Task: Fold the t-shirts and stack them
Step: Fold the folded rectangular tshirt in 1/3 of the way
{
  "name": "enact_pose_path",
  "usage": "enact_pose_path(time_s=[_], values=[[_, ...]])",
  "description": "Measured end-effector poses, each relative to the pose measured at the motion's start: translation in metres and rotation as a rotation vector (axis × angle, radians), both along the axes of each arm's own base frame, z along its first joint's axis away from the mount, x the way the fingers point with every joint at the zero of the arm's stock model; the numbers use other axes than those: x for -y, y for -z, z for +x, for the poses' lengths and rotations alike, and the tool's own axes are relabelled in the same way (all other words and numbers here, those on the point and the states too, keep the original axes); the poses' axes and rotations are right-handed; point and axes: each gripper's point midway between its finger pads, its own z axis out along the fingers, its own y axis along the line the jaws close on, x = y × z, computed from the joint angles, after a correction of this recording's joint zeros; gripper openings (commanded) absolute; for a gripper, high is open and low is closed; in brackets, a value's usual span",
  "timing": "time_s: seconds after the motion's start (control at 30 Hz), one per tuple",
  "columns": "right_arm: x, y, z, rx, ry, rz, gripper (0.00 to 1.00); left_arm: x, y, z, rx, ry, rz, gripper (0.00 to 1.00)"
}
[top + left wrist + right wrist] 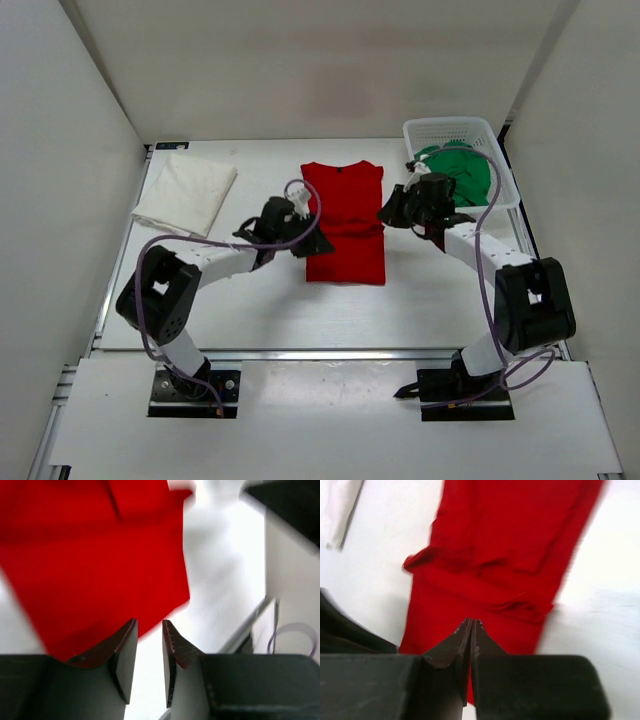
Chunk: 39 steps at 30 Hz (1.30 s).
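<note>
Red t-shirt [345, 222] lies at the middle of the table [250, 305], long axis running from far edge to near edge. The left gripper [149, 625], fingers slightly parted and empty, hovers over the shirt's left edge. The right gripper [471, 622] (pinched shut, holding nothing) hovers over its right edge.

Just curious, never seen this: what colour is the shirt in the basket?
Green. The t-shirt shows best in the top external view, inside the white basket.
</note>
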Motion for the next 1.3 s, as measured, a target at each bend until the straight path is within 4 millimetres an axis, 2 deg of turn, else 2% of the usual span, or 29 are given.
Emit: enact_pose_path(time_s=[0.03,0.1,0.2,0.23,0.3,0.4,0.53,0.7,0.87,0.93,1.0,1.03,1.1,1.17,1.23,1.3], values=[[-0.009,0.0,-0.007,0.007,-0.024,0.006,0.0,0.006,0.009,-0.014,-0.012,0.031,0.002,0.35],[-0.03,0.01,-0.02,-0.004,-0.081,0.008,0.0,0.006,0.037,-0.036,-0.074,0.059,0.025,0.34],[-0.054,0.04,-0.036,-0.074,-0.151,-0.01,0.0,-0.013,0.079,-0.054,-0.177,0.038,0.082,0.34],[-0.063,0.053,-0.041,-0.101,-0.175,-0.017,0.0,-0.016,0.084,-0.057,-0.195,0.03,0.08,0.34],[-0.074,0.075,-0.049,-0.151,-0.209,-0.037,0.0,-0.016,0.081,-0.055,-0.177,0.026,0.068,0.34],[-0.082,0.096,-0.049,-0.197,-0.226,-0.063,0.0,-0.017,0.084,-0.059,-0.166,0.029,0.057,0.34],[-0.083,0.101,-0.026,-0.177,-0.196,-0.067,0.0,-0.02,0.084,-0.065,-0.145,0.029,0.039,0.34],[-0.075,0.095,0.017,-0.118,-0.114,-0.038,0.0,-0.026,0.084,-0.074,-0.137,0.034,0.042,0.35],[-0.075,0.078,0.071,-0.051,-0.051,-0.003,0.0,-0.037,0.078,-0.08,-0.151,0.031,0.045,0.42],[-0.074,0.066,0.08,-0.022,-0.044,0.009,0.0,-0.042,0.073,-0.08,-0.156,0.024,0.045,0.43],[-0.067,0.053,0.07,-0.006,-0.033,0.014,0.0,-0.048,0.061,-0.079,-0.136,0.012,0.036,0.44],[-0.062,0.048,0.056,-0.005,-0.03,0.016,0.0,-0.052,0.053,-0.078,-0.117,0.005,0.031,0.46],[-0.051,0.034,0.021,0.005,-0.029,0.028,0.0,-0.059,0.041,-0.075,-0.08,-0.011,0.02,0.48],[-0.043,0.028,-0.017,0.014,-0.035,0.05,0.0,-0.069,0.038,-0.071,-0.062,-0.034,0.023,0.49],[-0.039,0.033,-0.049,0.004,-0.045,0.062,0.0,-0.077,0.045,-0.07,-0.079,-0.054,0.037,0.51],[-0.035,0.052,-0.076,-0.038,-0.052,0.061,0.0,-0.082,0.058,-0.071,-0.116,-0.066,0.06,0.51]])
